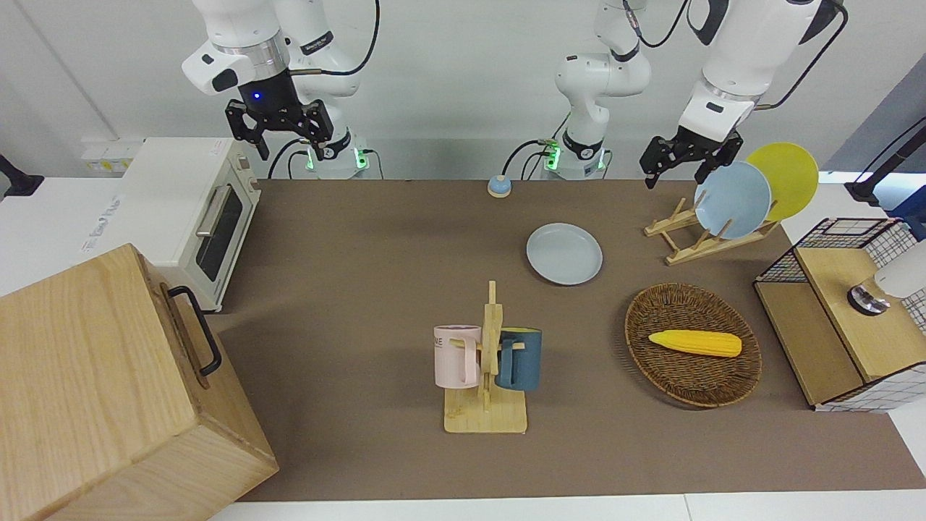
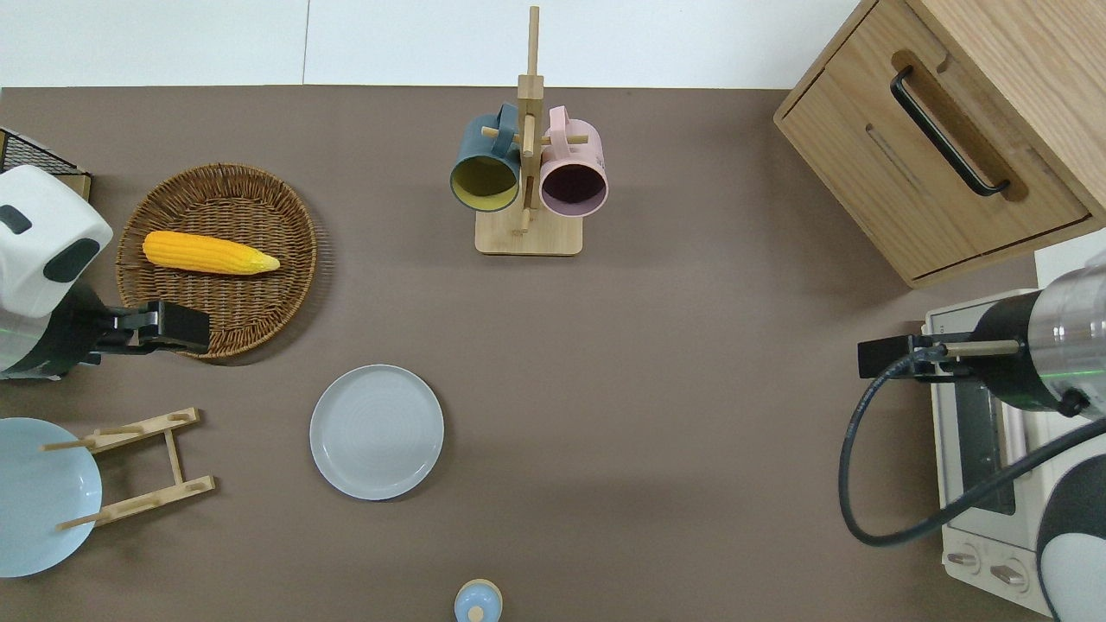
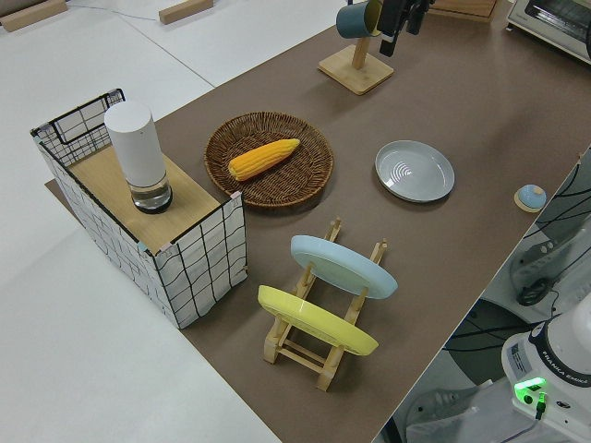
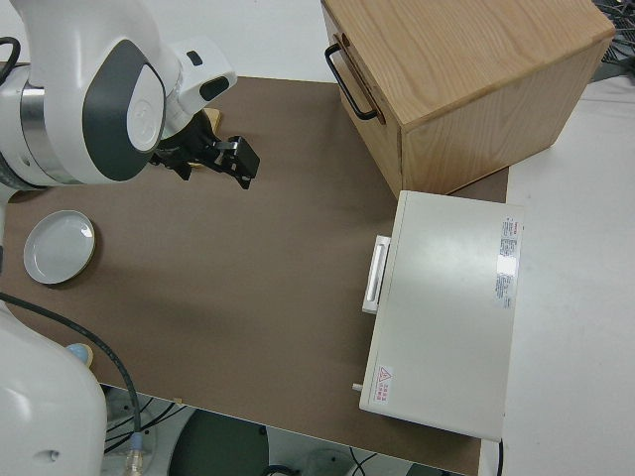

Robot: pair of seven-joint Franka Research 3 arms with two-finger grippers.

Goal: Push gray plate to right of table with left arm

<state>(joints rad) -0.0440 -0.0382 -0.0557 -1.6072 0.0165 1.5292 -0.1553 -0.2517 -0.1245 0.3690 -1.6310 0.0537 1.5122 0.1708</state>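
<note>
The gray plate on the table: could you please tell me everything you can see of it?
The gray plate is round, shallow and pale gray, plain, with a low raised rim and faint rings in its well; it looks ceramic. It is empty and lies flat, right way up, on the brown table, nearer to the robots than the mug rack and beside the plate rack. Nothing but the table touches it.
</note>
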